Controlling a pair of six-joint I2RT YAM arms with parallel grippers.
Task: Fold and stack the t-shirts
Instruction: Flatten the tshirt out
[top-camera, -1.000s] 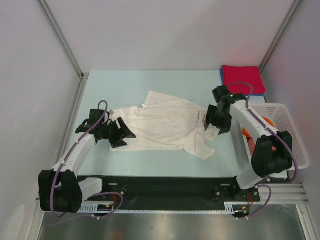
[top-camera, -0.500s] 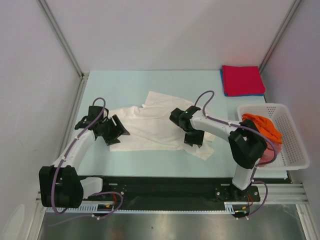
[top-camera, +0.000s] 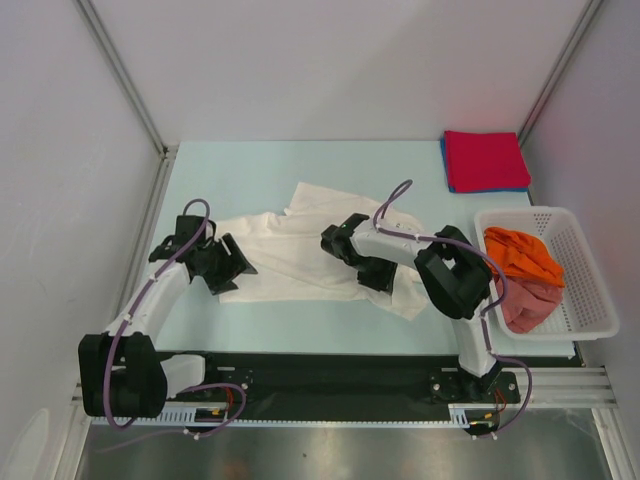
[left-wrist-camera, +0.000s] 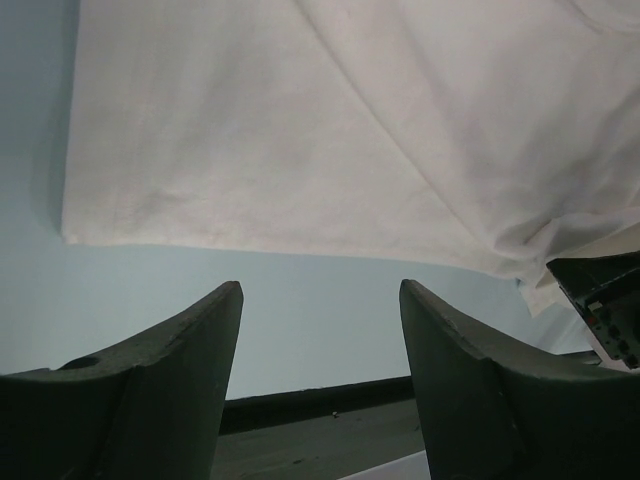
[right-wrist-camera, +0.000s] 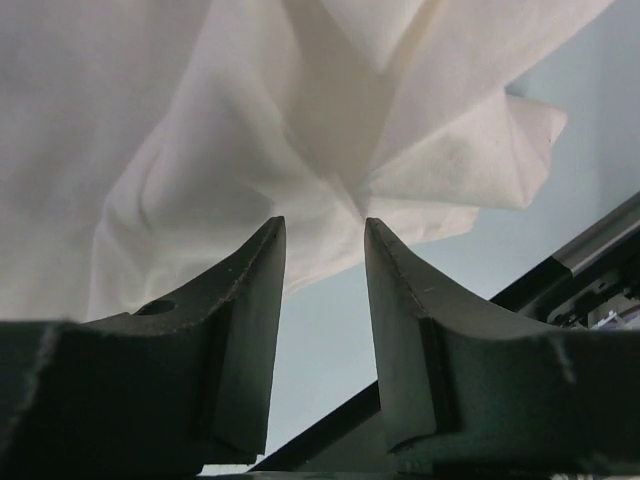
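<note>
The left tool is wide apart over the desk beside the white t-shirt; the right tool is narrowly apart above its folds.

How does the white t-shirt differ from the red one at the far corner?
The white t-shirt lies unfolded and rumpled in the middle of the table; the red t-shirt is folded into a neat square. The white t-shirt covers far more table than the red t-shirt. Both are cloth tees.
</note>
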